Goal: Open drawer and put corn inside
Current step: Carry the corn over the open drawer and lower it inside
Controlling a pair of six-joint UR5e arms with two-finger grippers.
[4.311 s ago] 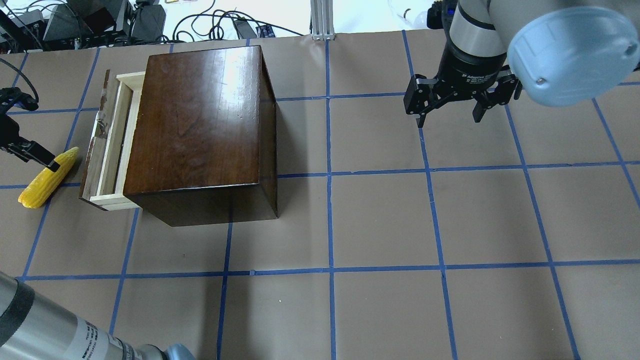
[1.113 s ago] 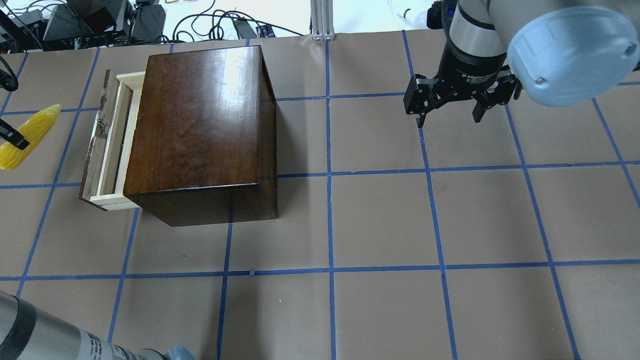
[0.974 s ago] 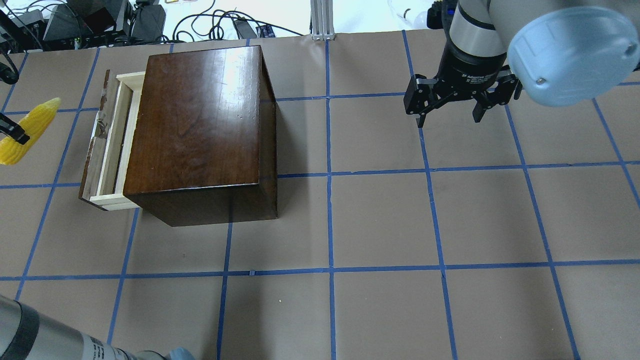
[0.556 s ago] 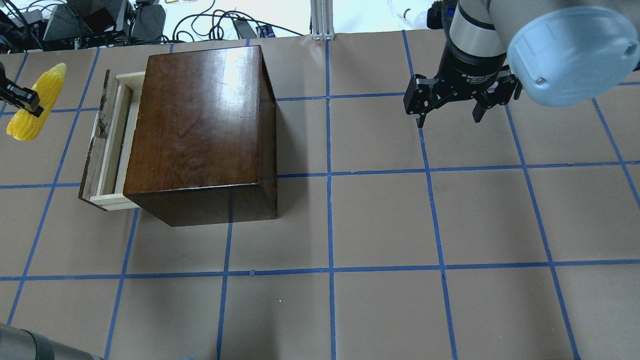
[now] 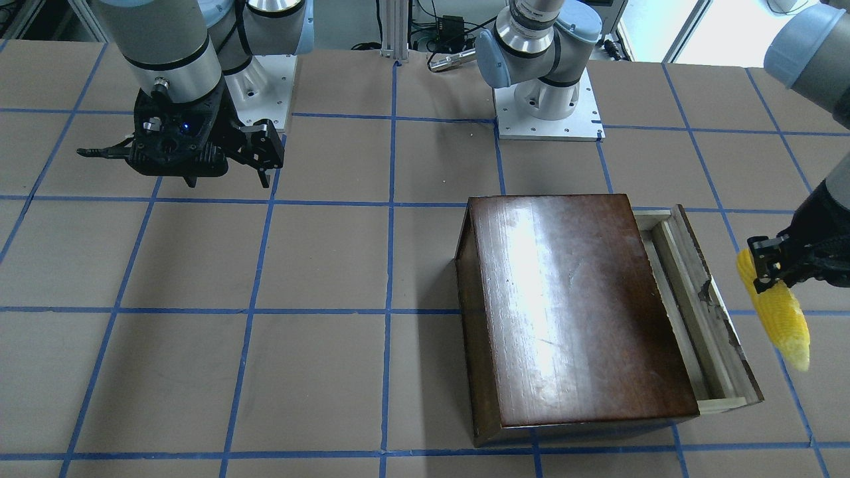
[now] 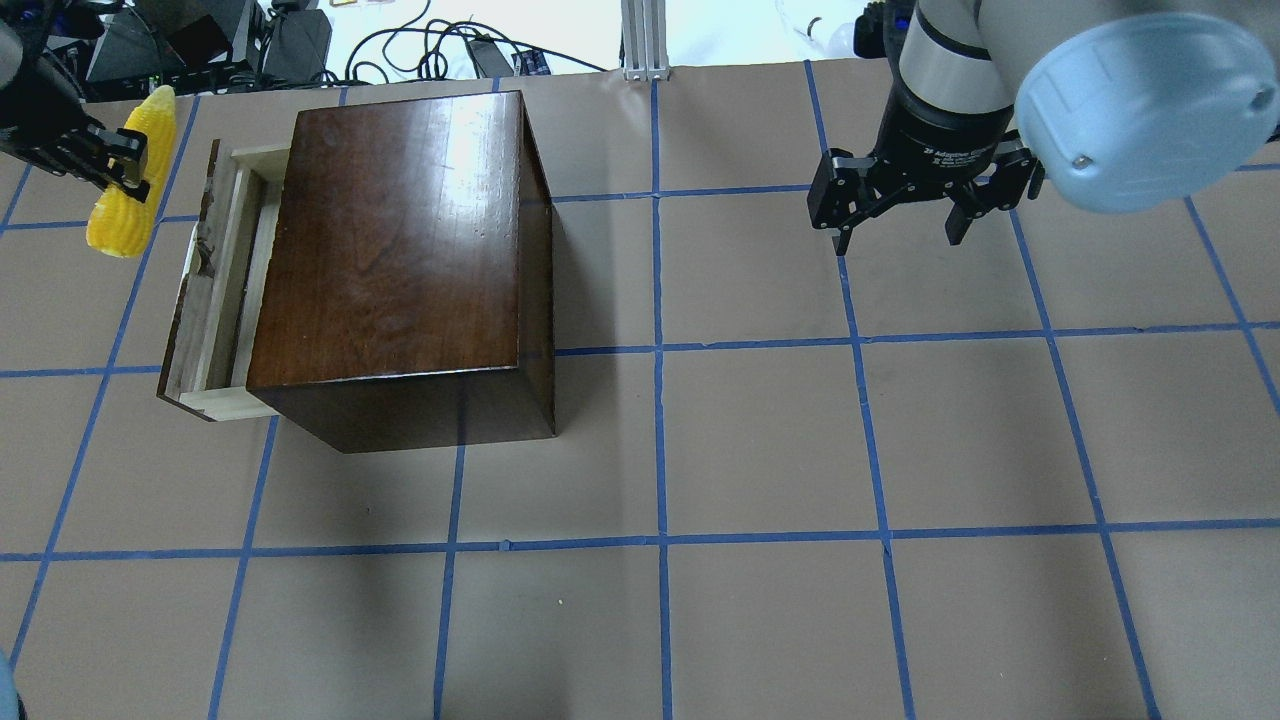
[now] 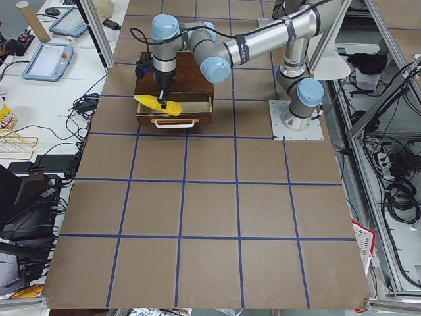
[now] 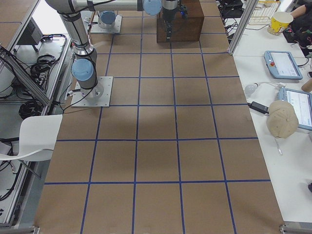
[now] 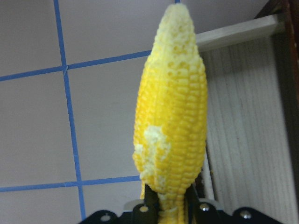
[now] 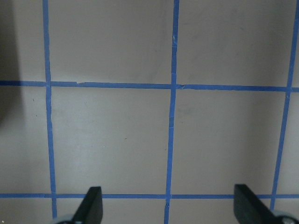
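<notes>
The dark-brown wooden box stands on the table's left half, and it also shows in the front view. Its pale wood drawer is pulled out to the left, with its chipped dark front panel outermost. My left gripper is shut on the yellow corn and holds it in the air just left of the drawer's far end. The corn shows in the front view and close up in the left wrist view. My right gripper is open and empty, far to the right.
Cables and black equipment lie beyond the table's far edge. An aluminium post stands at the back middle. The arm bases sit on the table on the robot's side. The table is covered in brown paper with blue tape lines.
My left gripper has lifted the corn off the table and carried it toward the far edge and rightward, closer to the drawer. The right arm has not moved.
</notes>
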